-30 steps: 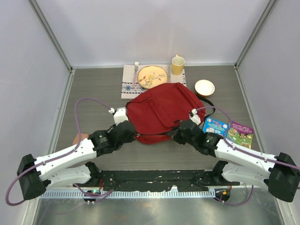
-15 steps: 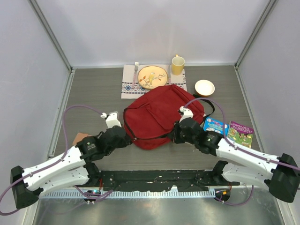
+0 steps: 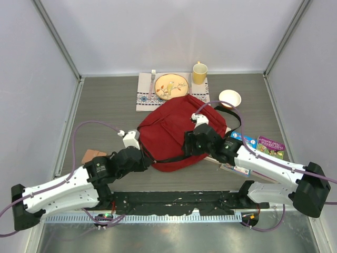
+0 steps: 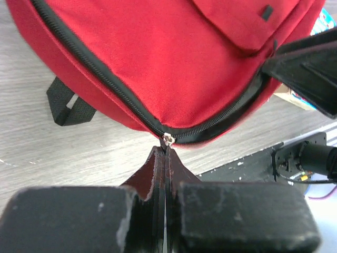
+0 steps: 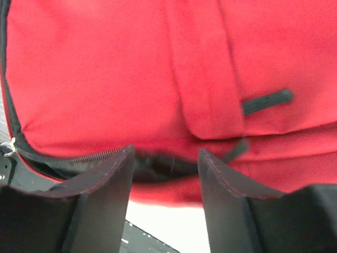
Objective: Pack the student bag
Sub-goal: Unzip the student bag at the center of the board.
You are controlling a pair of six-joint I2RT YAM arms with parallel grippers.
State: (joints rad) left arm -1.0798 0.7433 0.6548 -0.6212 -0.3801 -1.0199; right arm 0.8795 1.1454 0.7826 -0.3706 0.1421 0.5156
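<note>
Pinching the zipper pull [image 4: 167, 139] at the near edge of the student bag [image 3: 176, 129], zip line partly open.
Clamped tight on that little metal tab, the left gripper [image 4: 166, 153] comes in low across the table [image 3: 105, 100], arm stretched forward, likely to anchor or drag the zip. The bag lies flat mid-table, front pocket up. From the right, the right gripper [image 5: 164, 163] noses at the gaping zip, jaws parted and holding nothing. It's probably there to lift the flap; whether it touches fabric, I can't tell.

A dark grey wood-grain tabletop [image 3: 105, 100] is closed on three sides by plain pale grey wall panels [image 3: 174, 31] joined with slim metal corner posts [image 3: 59, 42], under what seems soft, even light.
</note>
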